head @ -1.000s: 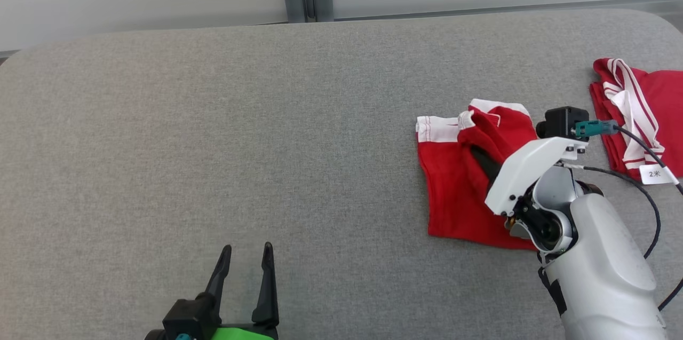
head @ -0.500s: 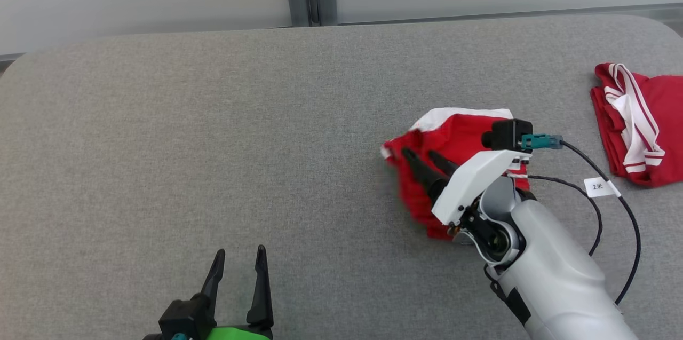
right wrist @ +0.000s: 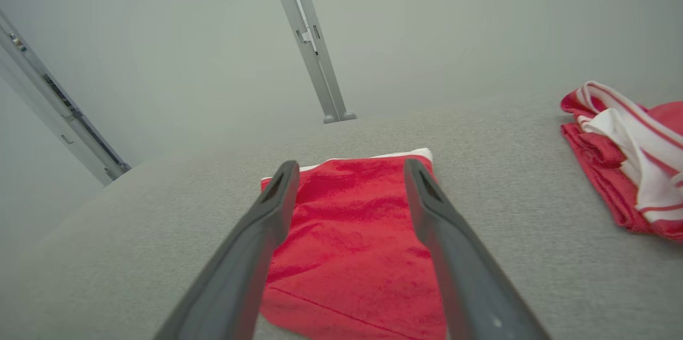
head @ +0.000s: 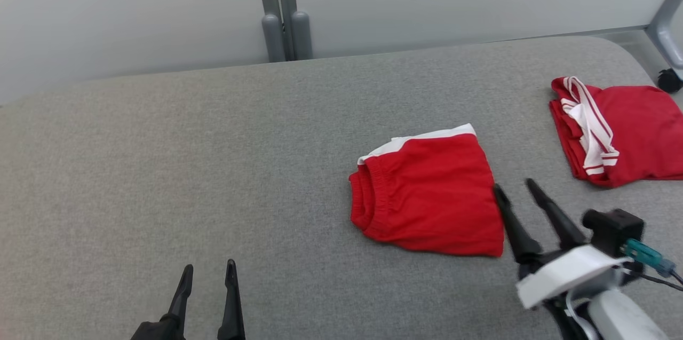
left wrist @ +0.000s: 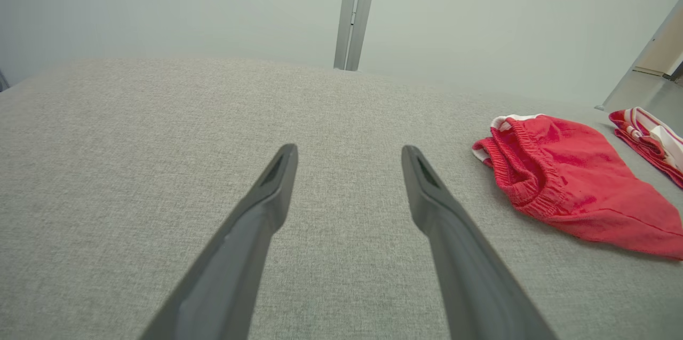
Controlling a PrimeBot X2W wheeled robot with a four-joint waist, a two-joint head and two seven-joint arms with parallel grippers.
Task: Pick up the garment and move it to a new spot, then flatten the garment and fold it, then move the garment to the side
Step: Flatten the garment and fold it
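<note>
The garment [head: 427,193] is a pair of red shorts with a white hem, lying folded flat on the grey table [head: 213,158]; it also appears at the right of the left wrist view [left wrist: 565,190] and beyond the fingers in the right wrist view [right wrist: 352,222]. My right gripper [head: 513,185] stands open just off the garment's right edge, apart from the cloth and holding nothing. My left gripper [head: 208,271] is open at the table's front left, well away from the garment; its spread fingers [left wrist: 277,180] have only bare table between them.
A second red garment with white stripes [head: 613,132] lies bunched at the table's far right, also seen in the right wrist view [right wrist: 629,158]. A grey post [head: 280,9] rises behind the table's back edge. Cables [head: 651,265] trail from the right wrist.
My right gripper has opened, let go of the garment and drawn back to its right side. The garment now lies folded over. The head camera has shifted.
</note>
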